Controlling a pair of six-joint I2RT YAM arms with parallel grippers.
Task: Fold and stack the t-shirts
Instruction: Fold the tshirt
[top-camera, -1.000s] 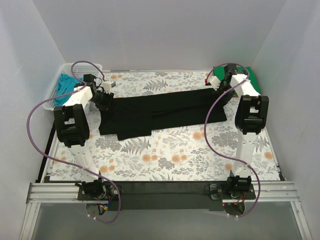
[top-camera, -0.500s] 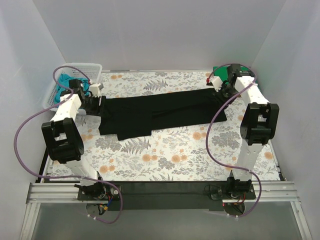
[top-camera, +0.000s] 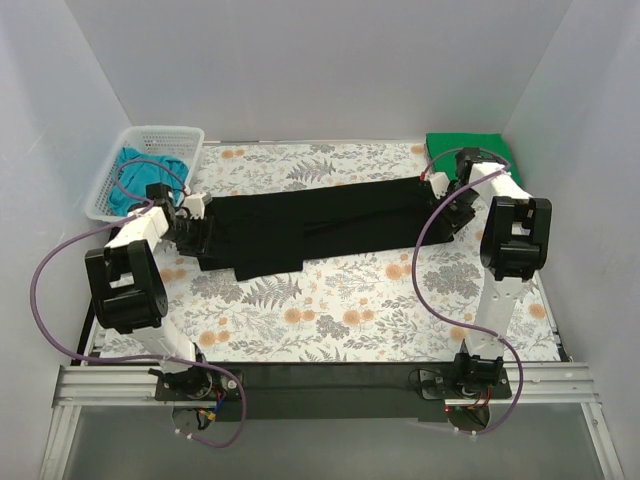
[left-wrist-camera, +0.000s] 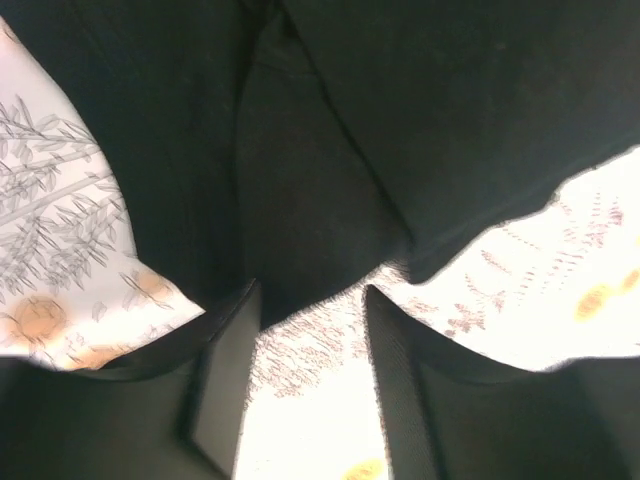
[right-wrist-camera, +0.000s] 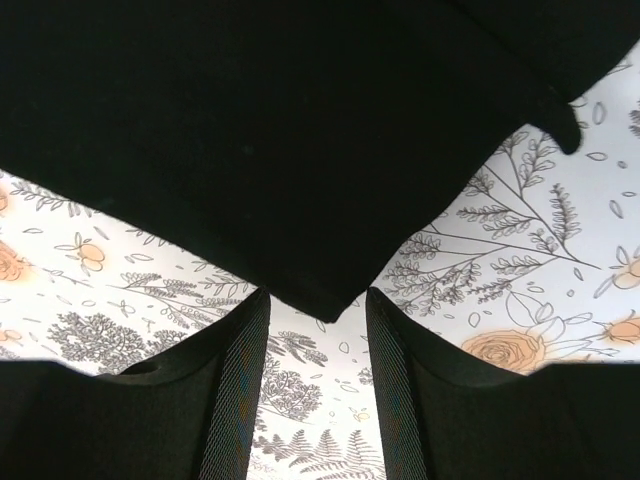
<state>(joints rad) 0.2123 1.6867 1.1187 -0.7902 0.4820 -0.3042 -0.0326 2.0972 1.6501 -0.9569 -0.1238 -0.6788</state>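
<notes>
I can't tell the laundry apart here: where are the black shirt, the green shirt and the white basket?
black shirt (top-camera: 320, 225): overhead view, middle of the spread cloth.
green shirt (top-camera: 465, 142): overhead view, its top surface, far right corner.
white basket (top-camera: 165, 135): overhead view, its far mesh wall.

Left end effector (left-wrist-camera: 310, 292), right (right-wrist-camera: 317, 293): jaws apart

The left arm (top-camera: 140, 222) and right arm (top-camera: 497, 183) comprise white links with black joint housings. A purple cable (top-camera: 33, 288) loops along each from a black base (top-camera: 190, 381). The jaws are black.
</notes>
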